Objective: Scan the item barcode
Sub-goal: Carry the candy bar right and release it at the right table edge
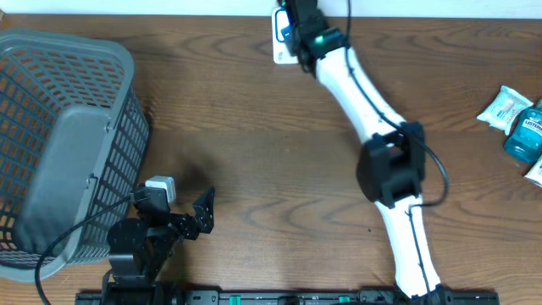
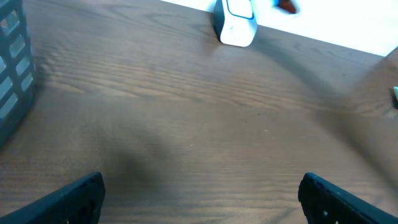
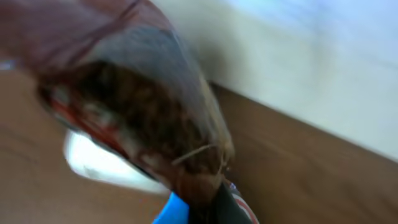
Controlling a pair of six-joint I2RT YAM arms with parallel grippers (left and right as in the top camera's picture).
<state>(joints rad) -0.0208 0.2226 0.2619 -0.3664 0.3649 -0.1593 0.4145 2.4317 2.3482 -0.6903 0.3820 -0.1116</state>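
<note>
Wood-grain table point(image 1: 246, 144) with a matt brown finish, grey plastic lattice basket point(image 1: 127, 135), smooth white plastic scanner point(image 2: 236, 25), crinkly, glossy, see-through film packet point(image 3: 143, 106)

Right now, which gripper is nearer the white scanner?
Right. The right gripper is directly at the scanner, shut on a packet; the left gripper sits open by the basket, far across the table.

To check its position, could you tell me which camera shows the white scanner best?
Left wrist: the white scanner stands unobstructed. Overhead, the right arm hides part of it; the right wrist shows only a white blur.
</note>
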